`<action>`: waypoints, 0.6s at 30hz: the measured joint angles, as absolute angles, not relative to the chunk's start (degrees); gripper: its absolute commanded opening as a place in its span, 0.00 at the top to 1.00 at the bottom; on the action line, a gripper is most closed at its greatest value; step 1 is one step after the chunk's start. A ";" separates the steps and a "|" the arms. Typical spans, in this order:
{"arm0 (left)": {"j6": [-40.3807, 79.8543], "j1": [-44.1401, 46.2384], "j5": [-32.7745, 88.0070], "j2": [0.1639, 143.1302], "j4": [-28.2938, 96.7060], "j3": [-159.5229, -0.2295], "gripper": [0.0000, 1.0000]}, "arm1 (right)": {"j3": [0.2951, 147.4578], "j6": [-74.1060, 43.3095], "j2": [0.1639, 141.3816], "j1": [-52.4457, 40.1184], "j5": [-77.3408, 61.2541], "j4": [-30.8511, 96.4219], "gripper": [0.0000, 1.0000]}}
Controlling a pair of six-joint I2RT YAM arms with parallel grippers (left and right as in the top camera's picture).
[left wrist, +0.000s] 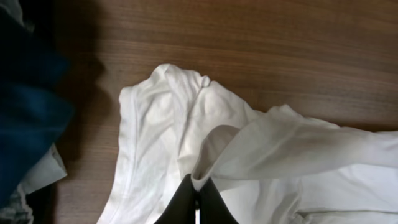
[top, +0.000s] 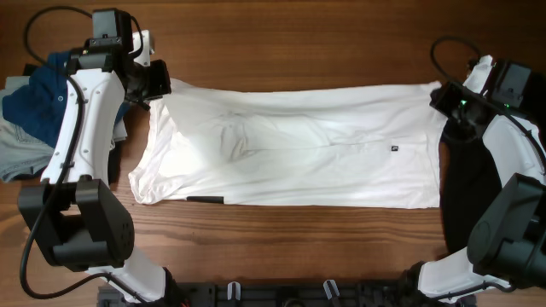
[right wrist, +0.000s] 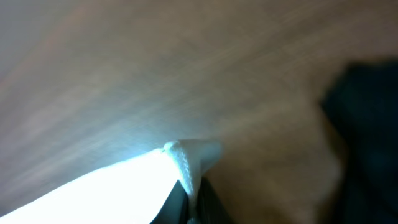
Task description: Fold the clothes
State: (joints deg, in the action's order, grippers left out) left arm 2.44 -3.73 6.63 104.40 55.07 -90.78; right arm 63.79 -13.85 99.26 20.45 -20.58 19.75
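**A:** What are the left fingers point(left wrist: 180, 210) doing?

**B:** They are clenched on a fold of the white shirt point(left wrist: 161, 130). Only their dark tips show at the bottom edge of the wrist view, and the rest is cut off. The cloth rises from the pinch into a loose, lifted flap.

**A:** And the right fingers point(right wrist: 176, 208)?

**B:** They are clamped on a corner of the same shirt point(right wrist: 112, 186). That view is blurred and the cloth is glaring white, so the seam is hard to read.

**A:** Can you see either grip from overhead?

**B:** No. Each wrist covers its own fingers there.

**A:** Where does the shirt lie?

**B:** It is spread across the tabletop point(top: 299, 51) between the two arms point(top: 299, 162), held at its far left and far right corners. A small dark logo mark point(top: 395, 149) faces up, and a black strip point(top: 205, 199) peeks out at the near edge.

**A:** What is around it?

**B:** A dark blue garment point(top: 34, 94) sits behind the left arm, partly cut off by the frame. A black garment point(top: 465, 183) lies beside the shirt's right end, partly under the right arm.
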 measured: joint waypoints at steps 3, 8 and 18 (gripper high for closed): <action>2.44 -3.73 5.17 104.40 57.76 -90.78 0.96 | 63.79 -13.87 99.26 20.45 -16.12 23.16 0.96; 2.44 -3.73 4.29 104.40 62.92 -90.78 0.96 | 63.79 -13.93 99.26 20.45 -12.34 27.94 0.96; 5.56 -3.73 -2.17 104.40 71.90 -90.78 0.96 | 63.79 -21.02 99.29 20.93 -7.49 41.52 0.96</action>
